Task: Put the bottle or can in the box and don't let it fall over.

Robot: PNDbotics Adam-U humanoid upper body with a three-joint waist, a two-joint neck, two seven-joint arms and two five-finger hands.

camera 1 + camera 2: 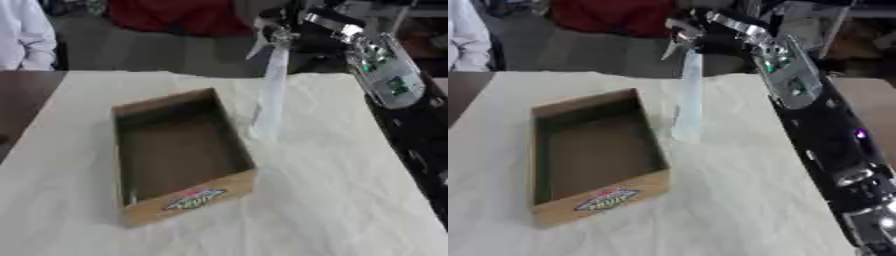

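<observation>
Left eye view: my right hand is open at the top of the bottle, a tall, clear, slim spray-type one. The bottle is nearly upright, its base just over the cloth or touching it; I cannot tell which. It is outside the box, beside the far right corner. The box is an open cardboard tray with a printed label on its near wall, and nothing is in it. My left hand does not show.

Right eye view: the right arm comes in along the right edge, and the hand is open at the bottle's neck. A gap of cloth shows between the bottle's base and the box's right wall.

Status, as I judge it: the grasp is not yet made, nor is the placement. Remaining steps: grasp the bottle, carry it left over the wall, lower it upright onto the box floor, confirm it stands, then release. Risk: the tall, narrow body could tip if the base clips the wall.
</observation>
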